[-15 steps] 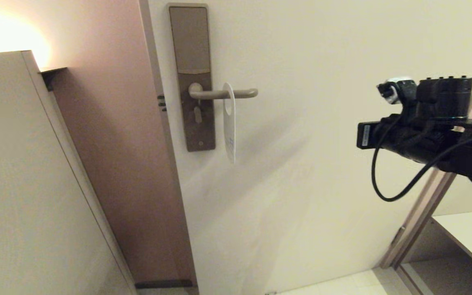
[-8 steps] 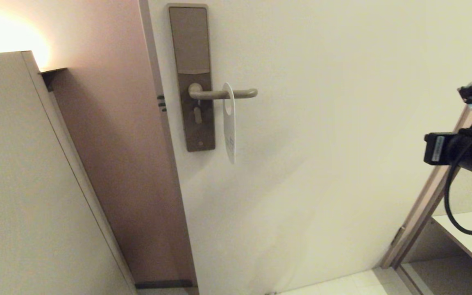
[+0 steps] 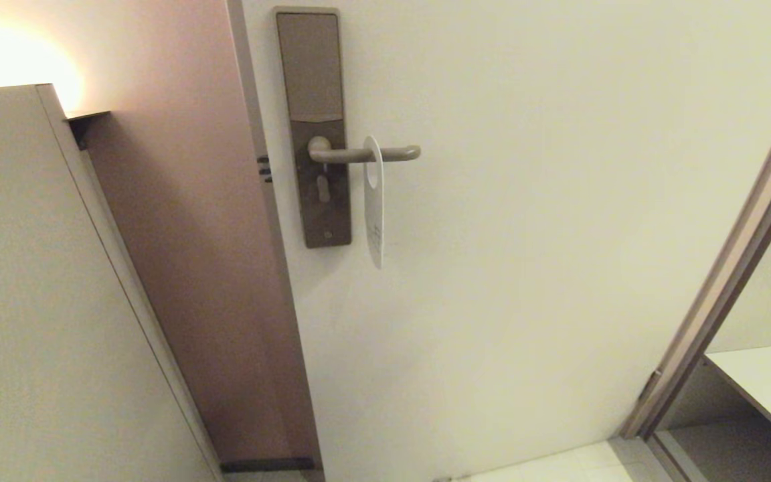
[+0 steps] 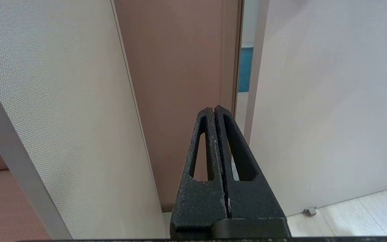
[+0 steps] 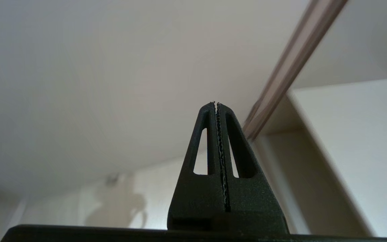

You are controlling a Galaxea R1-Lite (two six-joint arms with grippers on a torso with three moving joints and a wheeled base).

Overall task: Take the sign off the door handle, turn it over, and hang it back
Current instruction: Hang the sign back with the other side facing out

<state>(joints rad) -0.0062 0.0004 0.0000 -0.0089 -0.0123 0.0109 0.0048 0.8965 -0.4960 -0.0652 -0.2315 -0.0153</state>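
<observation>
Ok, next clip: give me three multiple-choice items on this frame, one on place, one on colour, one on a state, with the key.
1. Where is the sign?
A. Lying on the floor
B. Hanging from the door handle
C. Held in a gripper

2. What colour is the sign face that shows?
A. White
B. Red
C. Black

3. How do the fingers of the right gripper stand?
A. Wide open
B. Closed on the sign
C. Shut on nothing

Key: 1 B, the lever passes through the sign's hole in the head view. 2 A, the visible face is white. 3 C, the right wrist view shows the fingertips pressed together with nothing between them.
</observation>
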